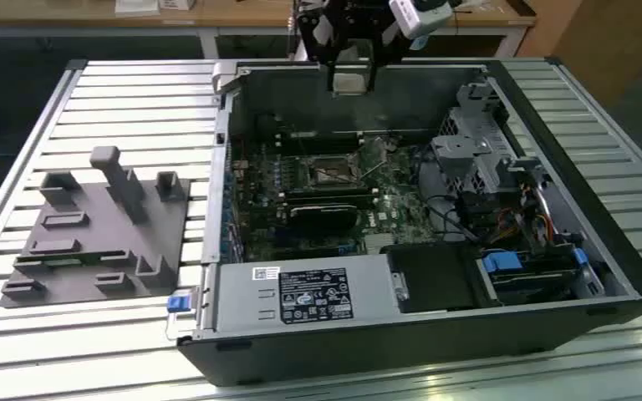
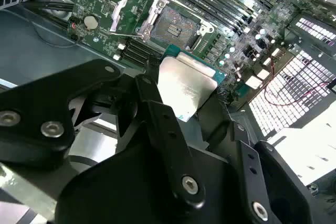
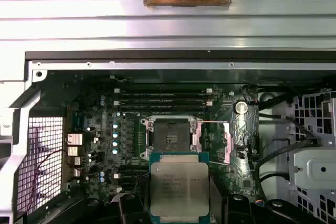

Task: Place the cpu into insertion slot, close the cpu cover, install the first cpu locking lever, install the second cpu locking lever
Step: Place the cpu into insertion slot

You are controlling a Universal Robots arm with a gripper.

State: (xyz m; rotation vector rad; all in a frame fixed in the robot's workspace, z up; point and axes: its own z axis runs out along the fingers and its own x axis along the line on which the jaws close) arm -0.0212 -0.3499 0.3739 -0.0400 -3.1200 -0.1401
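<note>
The tool [image 1: 350,77] is clamped on the cpu [image 3: 178,184], holding it aloft over the open computer case [image 1: 410,342]. Below on the green board, the insertion slot [image 3: 170,137] lies bare, with the cpu cover [image 3: 227,144] swung open beside it. The case stands on the slatted table [image 1: 131,92].

**Your surroundings: slatted table, wooden bench behind**

You are working over a ribbed metal table [image 1: 131,92], its pale slats [image 3: 157,24] running in long bright bands in the first wrist view. Behind the table in the exterior view you have a wooden bench [image 1: 98,17] standing on white legs [image 1: 206,42]; beneath that bench you see a dark floor [image 1: 9,67], dim and without detail; a brown wooden panel [image 1: 605,42] rises at the exterior view's right; a bright glare [image 1: 588,368] lies on the table nearest the camera; the far side is duller.
</note>
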